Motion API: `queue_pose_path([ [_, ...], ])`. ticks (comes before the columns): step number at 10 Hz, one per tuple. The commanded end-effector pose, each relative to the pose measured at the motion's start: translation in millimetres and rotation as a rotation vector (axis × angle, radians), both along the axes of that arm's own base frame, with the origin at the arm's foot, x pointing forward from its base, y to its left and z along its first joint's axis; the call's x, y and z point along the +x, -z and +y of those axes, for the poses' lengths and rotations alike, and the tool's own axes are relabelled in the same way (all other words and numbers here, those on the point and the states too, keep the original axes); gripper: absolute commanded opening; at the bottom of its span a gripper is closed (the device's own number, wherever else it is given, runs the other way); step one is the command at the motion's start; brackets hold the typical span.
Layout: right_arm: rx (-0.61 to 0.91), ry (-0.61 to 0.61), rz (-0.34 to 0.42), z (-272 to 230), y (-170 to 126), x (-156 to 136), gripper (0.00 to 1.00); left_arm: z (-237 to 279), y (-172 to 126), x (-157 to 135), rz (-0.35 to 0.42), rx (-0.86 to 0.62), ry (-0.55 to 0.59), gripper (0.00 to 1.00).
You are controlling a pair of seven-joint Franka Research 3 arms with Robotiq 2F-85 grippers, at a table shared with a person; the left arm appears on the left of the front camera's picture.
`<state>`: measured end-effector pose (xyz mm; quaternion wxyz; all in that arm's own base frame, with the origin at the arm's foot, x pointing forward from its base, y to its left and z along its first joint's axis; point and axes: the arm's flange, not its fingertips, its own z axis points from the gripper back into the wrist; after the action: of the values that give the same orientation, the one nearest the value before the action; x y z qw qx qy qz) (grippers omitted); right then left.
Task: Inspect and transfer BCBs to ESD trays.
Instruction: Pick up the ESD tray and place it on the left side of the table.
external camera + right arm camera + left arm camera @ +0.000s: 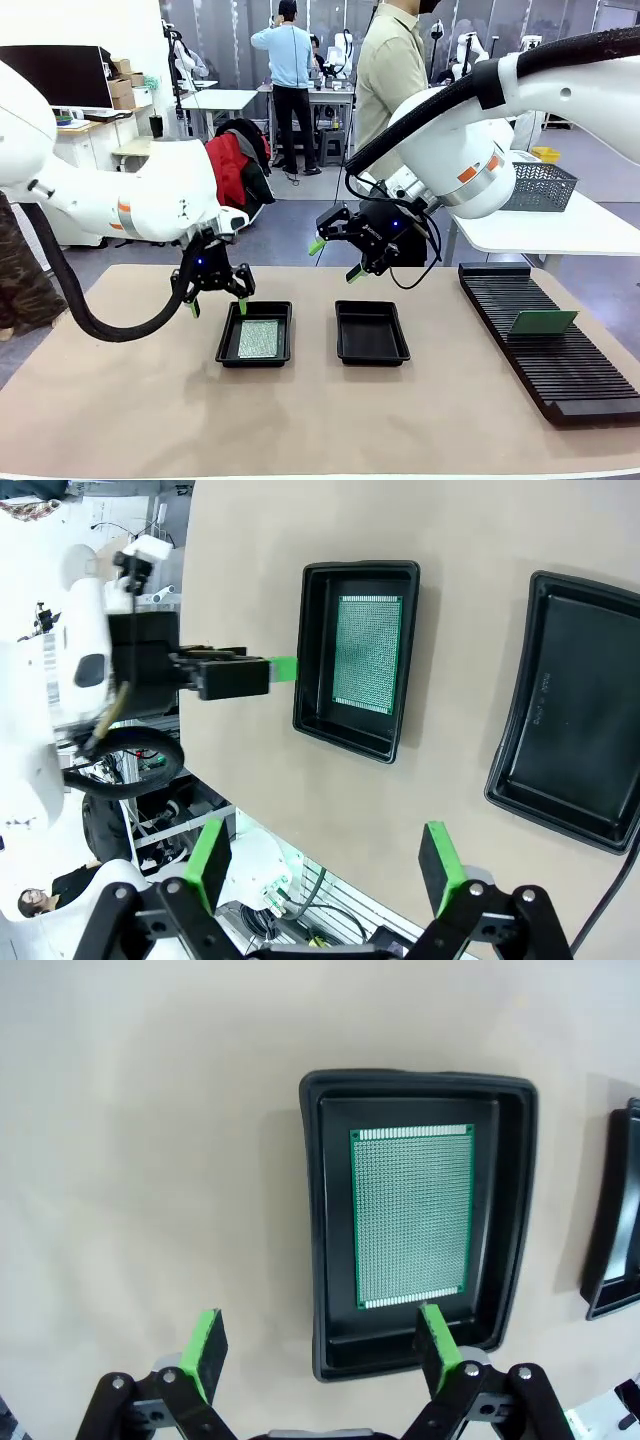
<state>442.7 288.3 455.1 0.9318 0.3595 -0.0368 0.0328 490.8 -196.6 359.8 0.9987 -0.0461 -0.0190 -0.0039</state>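
Two black ESD trays sit side by side mid-table. The left tray [221, 350] [315, 1210] [308, 670] holds a green BCB [260, 338] [413, 1216] [367, 653] lying flat on its floor. The right tray [372, 333] [570, 730] [608, 1250] has nothing in it. Another BCB [543, 322] stands tilted in the slotted rack at the right. My left gripper [217, 306] [321, 1352] hovers open just left of and above the left tray's far edge, nothing between its fingers. My right gripper [335, 259] [323, 856] hangs open above the far side of the right tray, also holding nothing.
A long black slotted rack [545, 345] lies along the table's right side. A person in a beige shirt [388, 70] stands beyond the far edge. Bare tan tabletop [300, 420] stretches along the front. A white side table with a basket [540, 187] stands at the far right.
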Motion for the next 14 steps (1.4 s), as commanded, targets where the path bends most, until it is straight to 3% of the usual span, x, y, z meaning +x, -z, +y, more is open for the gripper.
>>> queue_pose_path([
  [1, -0.017, 0.006, 0.014, 1.5, -2.3, -0.2, 1.0, -1.7, 12.5, 4.7, -0.033, 0.006, 0.006, 1.0],
  [7, -0.017, 0.006, 0.014, 1.5, -2.3, -0.2, 1.0, -3.3, 47.9, 11.4, -0.009, 0.057, 0.01, 1.0],
  [12, -0.017, 0.006, 0.014, 1.5, -2.3, -0.2, 1.0, -9.3, 54.0, 14.9, -0.034, 0.046, -0.006, 0.81],
  [13, -0.017, 0.006, 0.014, 1.5, -2.3, -0.2, 1.0, -10.6, 55.6, 15.4, -0.034, 0.041, -0.013, 0.86],
  [14, -0.017, 0.006, 0.014, 1.5, -2.3, -0.2, 1.0, -10.6, 57.8, 15.4, -0.033, 0.043, -0.019, 0.75],
])
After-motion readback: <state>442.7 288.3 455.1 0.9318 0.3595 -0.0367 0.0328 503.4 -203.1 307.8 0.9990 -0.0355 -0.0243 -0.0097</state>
